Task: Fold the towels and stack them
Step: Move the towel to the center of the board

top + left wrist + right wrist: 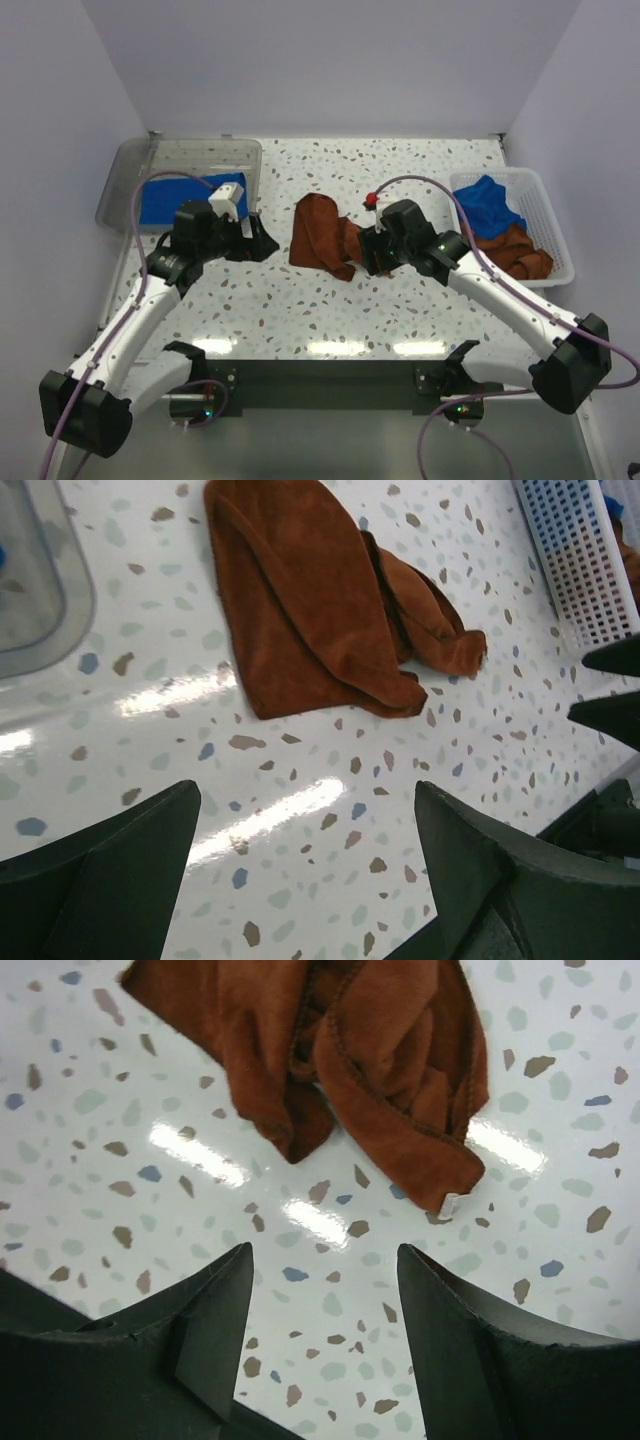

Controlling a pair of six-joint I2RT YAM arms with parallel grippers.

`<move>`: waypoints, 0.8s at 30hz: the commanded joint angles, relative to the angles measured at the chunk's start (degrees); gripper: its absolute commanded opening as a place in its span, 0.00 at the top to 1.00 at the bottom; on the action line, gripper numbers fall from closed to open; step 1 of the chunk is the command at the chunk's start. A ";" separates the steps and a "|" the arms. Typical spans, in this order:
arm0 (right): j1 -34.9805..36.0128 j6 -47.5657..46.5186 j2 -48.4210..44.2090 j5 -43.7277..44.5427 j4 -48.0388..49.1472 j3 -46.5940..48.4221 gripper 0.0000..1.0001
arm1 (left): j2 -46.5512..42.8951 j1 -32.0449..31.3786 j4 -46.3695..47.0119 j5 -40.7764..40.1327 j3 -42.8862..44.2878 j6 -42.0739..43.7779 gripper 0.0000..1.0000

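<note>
Looking down past my own fingers, I see my right gripper released, its 2 dark wedge-shaped jaws spread with only bare table between them. That surface is glossy white, flecked with brown, blue and grey chips.

Just beyond the fingertips, apart from them, lies the rust-brown towel. It is soft napped terry, bunched on this side into thick rolled folds, and a small white tag sits at its nearest corner.

My left gripper is also open and empty, high over the table on the towel's other side, with a stretch of bare surface between us. From there the towel's left part lies flatter, a rough folded panel, while its right part is crumpled into a lump.

From above, the towel sits mid-table between my 2 grippers, with the right one just beside its crumpled edge.

Farther back on the left, a clear plastic tray holds a folded blue towel lying flat. Farther back on the right, a white mesh basket holds a heaped blue towel and a second brown towel, both loosely piled.
</note>
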 commanded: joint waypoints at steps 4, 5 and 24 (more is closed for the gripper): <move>-2.62 -1.46 7.54 4.51 5.81 -0.76 0.38 | 10.41 -10.60 8.32 -7.30 -1.31 -6.28 0.09; -2.62 -1.98 8.16 3.54 6.43 -0.68 0.37 | 14.34 -11.83 9.19 -9.31 -1.13 -6.80 0.11; -2.00 -1.64 8.52 -6.93 16.28 -8.67 0.36 | 40.83 -19.75 16.05 -27.97 6.69 -9.71 0.46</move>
